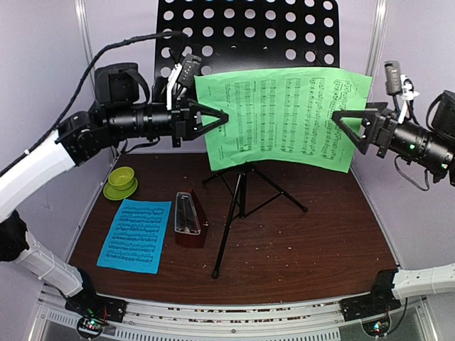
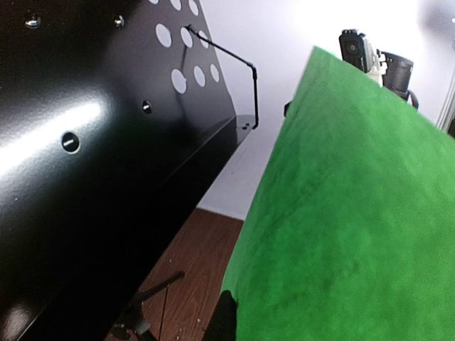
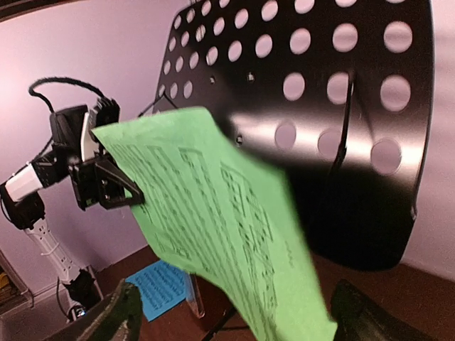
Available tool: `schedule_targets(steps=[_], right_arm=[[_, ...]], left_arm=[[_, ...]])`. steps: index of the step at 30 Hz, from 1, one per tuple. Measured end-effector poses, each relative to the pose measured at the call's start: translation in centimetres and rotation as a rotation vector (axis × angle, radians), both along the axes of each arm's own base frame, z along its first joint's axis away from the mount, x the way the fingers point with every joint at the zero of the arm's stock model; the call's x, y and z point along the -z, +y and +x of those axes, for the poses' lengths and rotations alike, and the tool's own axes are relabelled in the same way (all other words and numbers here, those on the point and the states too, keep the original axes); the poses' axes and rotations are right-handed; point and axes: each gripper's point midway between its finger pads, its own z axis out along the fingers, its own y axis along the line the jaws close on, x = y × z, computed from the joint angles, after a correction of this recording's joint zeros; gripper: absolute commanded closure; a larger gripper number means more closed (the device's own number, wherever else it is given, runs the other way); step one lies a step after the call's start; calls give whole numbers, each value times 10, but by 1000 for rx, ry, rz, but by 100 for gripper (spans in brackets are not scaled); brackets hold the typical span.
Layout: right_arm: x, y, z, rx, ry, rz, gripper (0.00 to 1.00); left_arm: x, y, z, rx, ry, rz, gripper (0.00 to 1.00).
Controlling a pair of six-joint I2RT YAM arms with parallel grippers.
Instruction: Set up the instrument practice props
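Note:
The black music stand (image 1: 249, 35) rises at the back on its tripod, its hole-punched desk (image 3: 341, 142) facing forward. A green sheet of music (image 1: 284, 117) hangs in the air in front of the desk. My left gripper (image 1: 223, 117) is shut on the sheet's left edge; one dark fingertip (image 2: 229, 312) shows against the green paper (image 2: 355, 234). My right gripper (image 1: 341, 124) is at the sheet's right edge, open, with the paper (image 3: 213, 213) loose between its wide-apart fingers (image 3: 121, 316). A blue sheet (image 1: 135, 234) lies flat at the front left. The metronome (image 1: 189, 219) stands beside it.
A small lime-green bowl (image 1: 121, 182) sits at the left of the brown table (image 1: 320, 241). The stand's tripod legs (image 1: 234, 213) spread over the table's middle. White frame posts and pale walls close in the back and sides.

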Motion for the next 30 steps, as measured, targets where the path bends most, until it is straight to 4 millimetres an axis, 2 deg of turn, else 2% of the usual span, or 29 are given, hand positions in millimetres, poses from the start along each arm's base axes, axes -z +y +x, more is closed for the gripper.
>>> schedule_targets(steps=[4,6,8,11,16,19,23,30], right_arm=[[41,9,7,-5,63,-229,0],[62,9,8,-11,98,-316,0],[76,7,7,-14,111,-379,0],[82,4,5,-19,112,-433,0],[82,9,8,-33,100,-499,0],[81,17,6,-67,90,-523,4],[76,46,-5,-169,68,-540,12],[92,88,-17,-295,78,-629,33]], left_arm=[[5,11,-7,15,22,134,100],[19,14,-11,33,54,202,100],[38,13,-15,63,101,274,100],[67,6,-17,111,181,374,100],[91,-6,-23,178,235,482,100],[92,-9,-31,212,238,504,100],[87,-15,-41,256,239,513,100],[92,-19,-52,292,240,545,100]])
